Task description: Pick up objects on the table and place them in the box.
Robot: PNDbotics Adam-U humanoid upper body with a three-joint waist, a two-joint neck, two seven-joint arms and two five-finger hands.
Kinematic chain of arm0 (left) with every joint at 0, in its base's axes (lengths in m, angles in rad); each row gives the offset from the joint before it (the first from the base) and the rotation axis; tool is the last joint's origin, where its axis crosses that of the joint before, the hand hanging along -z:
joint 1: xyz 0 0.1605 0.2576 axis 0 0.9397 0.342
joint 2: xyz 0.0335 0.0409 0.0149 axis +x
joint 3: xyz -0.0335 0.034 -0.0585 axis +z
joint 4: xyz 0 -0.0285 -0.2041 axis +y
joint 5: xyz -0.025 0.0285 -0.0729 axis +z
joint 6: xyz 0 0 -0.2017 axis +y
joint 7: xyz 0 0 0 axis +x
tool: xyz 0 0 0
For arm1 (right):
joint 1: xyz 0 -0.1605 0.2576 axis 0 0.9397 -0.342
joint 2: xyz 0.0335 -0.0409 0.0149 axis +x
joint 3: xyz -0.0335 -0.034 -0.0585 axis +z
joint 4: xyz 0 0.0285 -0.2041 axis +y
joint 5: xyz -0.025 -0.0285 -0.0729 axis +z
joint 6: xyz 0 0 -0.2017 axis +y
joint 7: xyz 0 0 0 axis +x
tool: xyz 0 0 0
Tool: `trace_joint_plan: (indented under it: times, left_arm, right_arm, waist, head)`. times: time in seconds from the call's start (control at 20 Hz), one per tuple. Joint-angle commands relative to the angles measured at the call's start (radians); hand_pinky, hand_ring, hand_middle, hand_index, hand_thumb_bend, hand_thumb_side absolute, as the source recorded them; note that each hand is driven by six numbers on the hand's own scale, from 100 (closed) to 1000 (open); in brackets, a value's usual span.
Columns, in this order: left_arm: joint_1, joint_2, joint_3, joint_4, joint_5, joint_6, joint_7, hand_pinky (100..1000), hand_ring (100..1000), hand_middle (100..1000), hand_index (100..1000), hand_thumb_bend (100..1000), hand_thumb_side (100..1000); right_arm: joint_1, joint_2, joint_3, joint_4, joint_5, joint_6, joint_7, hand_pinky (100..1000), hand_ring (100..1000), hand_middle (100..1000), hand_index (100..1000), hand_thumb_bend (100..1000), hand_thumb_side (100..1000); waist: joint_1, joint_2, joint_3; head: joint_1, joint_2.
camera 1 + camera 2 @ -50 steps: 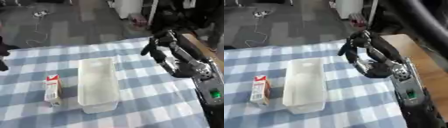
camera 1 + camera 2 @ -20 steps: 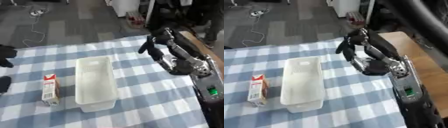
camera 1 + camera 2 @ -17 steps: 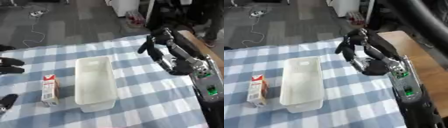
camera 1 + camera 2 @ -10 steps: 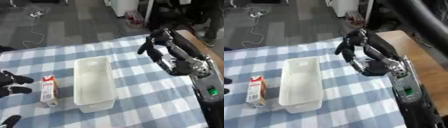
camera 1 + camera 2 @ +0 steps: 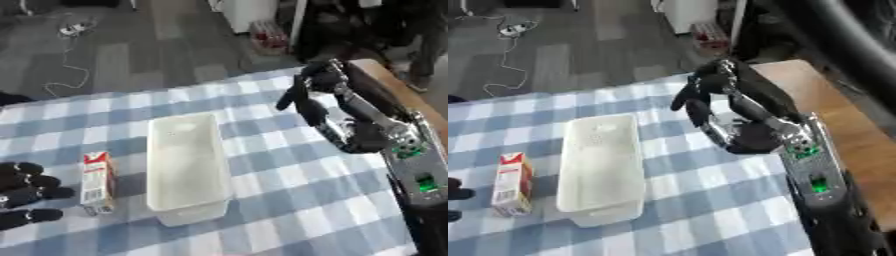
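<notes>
carton: lies flat on the checked desk, just left of the box, long side parallel to it. not in the box yet.
box: white, long, open top, mid desk, looks empty. sits betw. the two hands so either can reach it.
left hand: at the lower left edge, just beside the carton; fingers nearly straight and pointing at it, nothing held. can't tell if they touch it. prob. lining up for the grab, since it's the nearer hand.
right hand: raised over the far right of the desk, well apart from the carton; fingers curled in toward the thumb, holding nothing. looks parked out of the way.
carton look: small, tall-type drink pack, white sides w/ red top end, folded gable. print too small to read.
</notes>
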Motion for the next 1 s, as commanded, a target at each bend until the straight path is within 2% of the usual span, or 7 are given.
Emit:
trace_joint_plan:
  times: [0.05, 0.25, 0.3, 0.45, 0.7, 1.0]
  left_arm:
    - [-0.017, 0.064, -0.001, -0.013, -0.13, -0.011, 0.071, 850, 898, 921, 866, 291, 753]
    - [-0.022, 0.094, -0.003, -0.013, -0.251, -0.002, 0.152, 867, 913, 935, 868, 323, 742]
    - [-0.022, 0.1, -0.004, -0.013, -0.273, -0.008, 0.167, 856, 895, 917, 842, 349, 726]
    - [-0.022, 0.108, 0.001, -0.013, -0.326, -0.038, 0.206, 854, 889, 912, 838, 363, 721]
    - [-0.024, 0.108, 0.016, -0.009, -0.362, -0.045, 0.242, 853, 887, 911, 840, 364, 721]
    - [-0.062, 0.106, 0.007, 0.019, -0.378, -0.056, 0.268, 854, 888, 912, 842, 364, 729]
  right_arm:
    - [-0.012, -0.025, 0.0, -0.013, -0.008, 0.001, 0.004, 326, 323, 353, 630, 100, 1000]
    - [-0.014, -0.024, 0.0, -0.013, -0.009, 0.0, 0.005, 326, 322, 353, 629, 100, 1000]
    - [-0.015, -0.024, 0.0, -0.013, -0.009, 0.0, 0.006, 326, 321, 352, 629, 100, 1000]
    - [-0.019, -0.022, 0.001, -0.013, -0.01, -0.001, 0.007, 326, 321, 352, 627, 100, 1000]
    - [-0.021, -0.018, 0.004, -0.013, -0.012, 0.0, 0.01, 326, 319, 351, 633, 100, 1000]
    - [-0.023, -0.016, 0.008, -0.013, -0.017, -0.001, 0.016, 326, 319, 351, 632, 100, 1000]
  waist:
    - [0.005, -0.007, -0.002]
    - [0.007, -0.007, -0.006]
    - [0.008, -0.007, -0.008]
    - [0.009, -0.006, -0.012]
    - [0.011, -0.005, -0.018]
    - [0.013, -0.005, -0.026]
  head:
    - [0.01, -0.012]
    - [0.012, -0.019]
    - [0.012, -0.021]
    - [0.01, -0.026]
    - [0.011, -0.025]
    - [0.028, -0.021]
